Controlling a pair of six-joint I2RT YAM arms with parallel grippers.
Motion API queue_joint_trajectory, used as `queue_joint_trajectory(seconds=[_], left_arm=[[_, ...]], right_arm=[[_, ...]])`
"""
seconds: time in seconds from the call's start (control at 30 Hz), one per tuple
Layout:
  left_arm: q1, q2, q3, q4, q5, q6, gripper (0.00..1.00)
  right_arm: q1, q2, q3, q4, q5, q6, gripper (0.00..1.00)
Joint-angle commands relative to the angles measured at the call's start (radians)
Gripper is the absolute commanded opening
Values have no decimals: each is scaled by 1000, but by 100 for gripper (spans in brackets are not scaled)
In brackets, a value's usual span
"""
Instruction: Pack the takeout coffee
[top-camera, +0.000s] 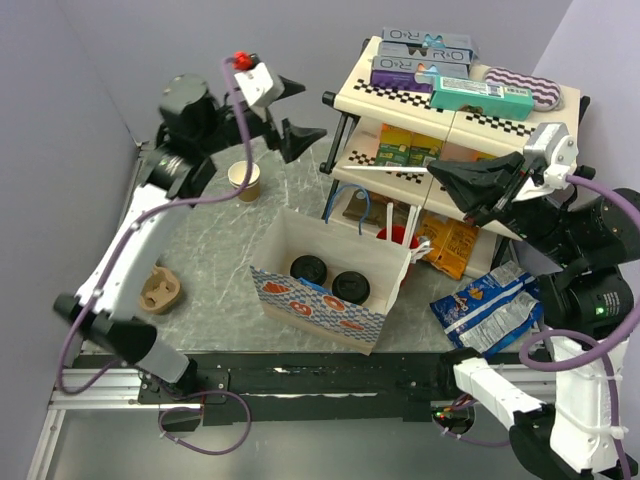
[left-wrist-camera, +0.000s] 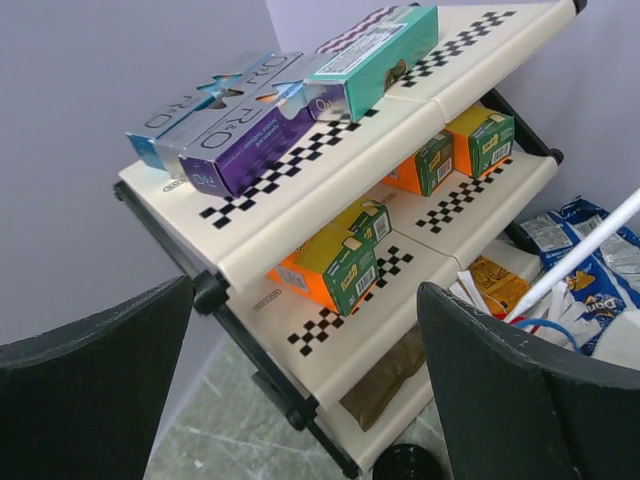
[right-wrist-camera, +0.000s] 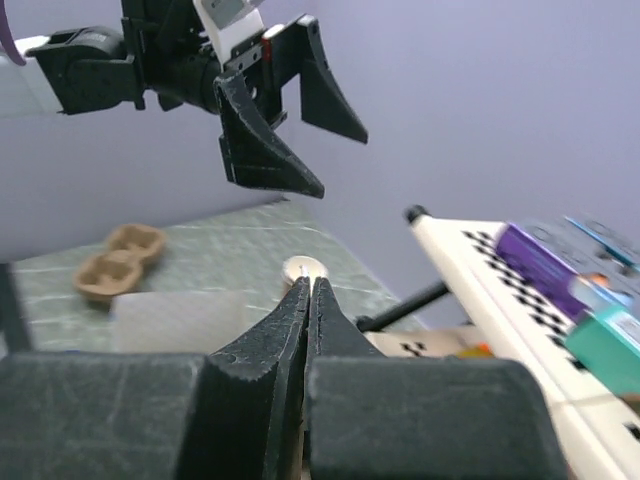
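Observation:
The takeout coffee, two brown cups with round black lids (top-camera: 308, 268) (top-camera: 351, 286), stands side by side inside a white paper bag (top-camera: 285, 235) with a blue and red pattern, at the table's middle. My left gripper (top-camera: 298, 110) hangs high above the back of the table, left of the shelf, open and empty; in its wrist view the gripper (left-wrist-camera: 310, 390) frames the shelf. Over the shelf's lower tiers, right of the bag, my right gripper (top-camera: 434, 171) is shut on a thin white stick, its closed gripper tips (right-wrist-camera: 311, 288) pointing toward the far left.
A tiered checkered shelf (top-camera: 400, 100) with boxes stands at the back right. A lidless brown cup (top-camera: 244, 180) sits behind the bag, a brown cup carrier (top-camera: 160, 290) at the left, a red cup of stirrers (top-camera: 400, 238) and a blue snack bag (top-camera: 490, 305) at the right.

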Motion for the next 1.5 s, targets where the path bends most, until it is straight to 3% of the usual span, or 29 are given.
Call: queue_joint_trajectory(seconds=[0.0, 0.17, 0.4, 0.43, 0.47, 0.53, 0.57, 0.67, 0.77, 0.97, 1.07, 1.23, 1.47], left_arm=[[15, -117, -78, -77, -95, 72, 99], [76, -206, -158, -104, -135, 97, 99], [136, -338, -296, -117, -169, 134, 99], [145, -346, -307, -115, -172, 131, 99], [162, -356, -322, -115, -173, 128, 99], [174, -366, -333, -112, -179, 123, 99], [185, -373, -351, -109, -189, 118, 99], [204, -381, -385, -86, -311, 65, 99], [243, -393, -420, -57, -400, -12, 99], [274, -418, -445, -29, -581, -38, 99], [297, -413, -430, -32, -658, -52, 99], [340, -393, -396, -90, -680, -116, 99], [372, -380, -408, -112, -589, -196, 99]], right_arm=[[6, 45, 45, -25, -207, 79, 0], [7, 109, 54, -310, -292, -91, 0], [70, 172, -10, -489, -278, -264, 2], [86, 181, -11, -503, -267, -289, 10], [102, 209, 2, -519, -263, -301, 28], [153, 235, 45, -559, -254, -312, 45], [168, 256, 60, -562, -235, -309, 60], [182, 278, 111, -491, -160, -226, 82], [182, 315, 207, -429, -100, -170, 93], [182, 425, 443, -328, 242, -140, 100], [193, 433, 428, -216, 513, -96, 100], [225, 439, 369, -142, 876, -168, 100], [288, 379, 232, -179, 993, -301, 100]])
